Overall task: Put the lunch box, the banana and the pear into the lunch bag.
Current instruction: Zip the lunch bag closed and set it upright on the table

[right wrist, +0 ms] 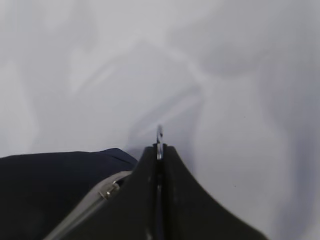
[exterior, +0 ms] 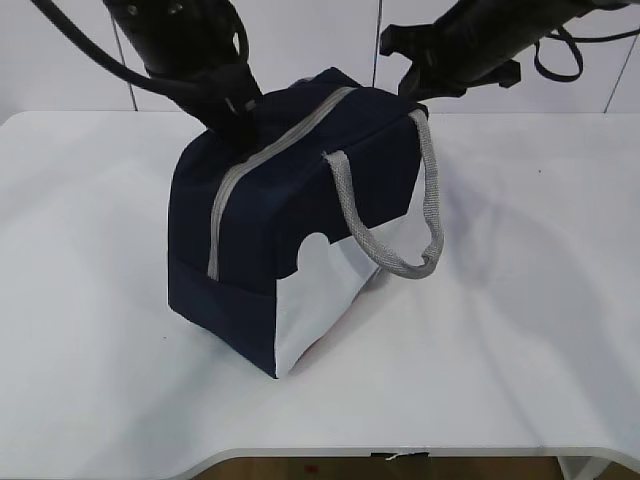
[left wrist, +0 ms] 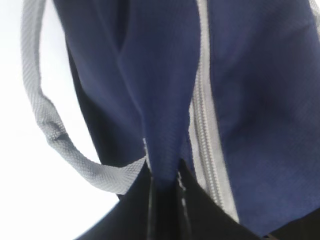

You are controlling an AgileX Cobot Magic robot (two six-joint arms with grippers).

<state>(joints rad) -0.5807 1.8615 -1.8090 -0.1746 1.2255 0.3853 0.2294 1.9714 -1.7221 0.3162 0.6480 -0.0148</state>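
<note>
The navy lunch bag [exterior: 290, 230] stands on the white table, and its grey zipper [exterior: 262, 160] runs closed along the top. My left gripper [exterior: 238, 118] sits at the bag's far left top corner, shut on a pinched fold of navy fabric [left wrist: 160, 115] beside the zipper [left wrist: 202, 130]. My right gripper [exterior: 418, 102] is at the far right end of the top. It is shut on the small metal zipper pull [right wrist: 159, 136], which pokes out between the fingertips. The lunch box, the banana and the pear are out of view.
A grey webbing handle [exterior: 425, 215] hangs loose down the bag's right side, and another [left wrist: 47, 115] droops on the left. The white table [exterior: 520, 340] stretches around the bag, with its front edge near the bottom of the exterior view.
</note>
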